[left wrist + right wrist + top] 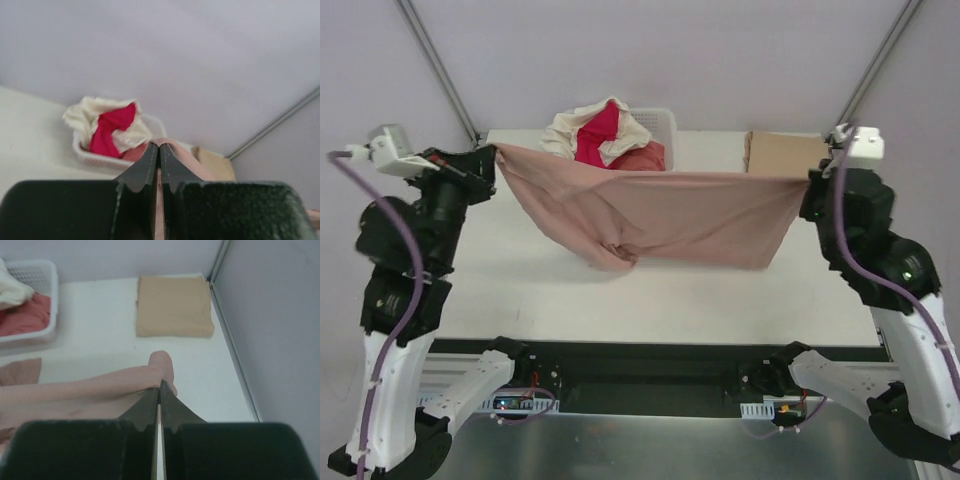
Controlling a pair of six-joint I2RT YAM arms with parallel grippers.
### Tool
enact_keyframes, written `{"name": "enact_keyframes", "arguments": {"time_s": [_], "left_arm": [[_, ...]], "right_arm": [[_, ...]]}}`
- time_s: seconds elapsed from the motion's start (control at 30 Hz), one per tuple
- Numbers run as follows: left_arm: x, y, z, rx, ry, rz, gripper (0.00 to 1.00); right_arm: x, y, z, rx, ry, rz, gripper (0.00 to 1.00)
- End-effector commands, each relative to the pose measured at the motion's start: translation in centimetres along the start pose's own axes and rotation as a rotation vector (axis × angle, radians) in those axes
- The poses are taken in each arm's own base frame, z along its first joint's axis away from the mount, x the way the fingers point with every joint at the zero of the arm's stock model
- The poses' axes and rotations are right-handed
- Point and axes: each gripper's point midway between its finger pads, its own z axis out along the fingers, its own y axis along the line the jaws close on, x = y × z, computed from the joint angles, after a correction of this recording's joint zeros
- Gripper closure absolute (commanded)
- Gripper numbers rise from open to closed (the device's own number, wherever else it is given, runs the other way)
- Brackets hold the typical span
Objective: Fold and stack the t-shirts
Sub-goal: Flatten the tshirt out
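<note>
Hanging over the white table (510, 285), pink t-shirt (665, 215) is pinched by left gripper (493, 153) and right gripper (807, 180).

One dusty-pink tee (650, 215), one tan tee (782, 153), one cream tee (565, 128), one magenta tee (598, 135), one coral tee (645, 157), one basket (665, 120).

Top cam: high, behind the arm bases, looking down and forward over the whole tabletop (520, 295). Left wrist cam: tight behind the left pincer (159, 146), aimed low across at the basket (97, 157), centre-left. Right wrist cam: close over the right pincer (160, 384), tilted down toward the tan tee (174, 305), upper centre. Basket and dusty-pink tee (650, 215) appear in all three views.
</note>
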Motion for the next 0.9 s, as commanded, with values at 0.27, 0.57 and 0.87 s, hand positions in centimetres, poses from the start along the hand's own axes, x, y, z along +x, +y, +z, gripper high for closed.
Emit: {"name": "enact_keyframes", "arguments": {"time_s": [0.27, 0.57, 0.87], "left_arm": [[-16.2, -13.7, -17.8, 0.709, -0.327, 0.043, 1.0], [-21.0, -16.0, -21.7, 0.804, -0.45, 0.062, 1.0], [-17.6, -11.1, -2.6, 0.295, -0.356, 0.155, 1.0]], "right_arm": [[-13.8, -3.6, -18.8, -0.581, -0.589, 0.122, 0.99], [-16.5, -5.1, -23.4, -0.661, -0.722, 0.112, 0.99], [-15.5, -4.5, -7.2, -0.045, -0.409, -0.063, 1.0]]}}
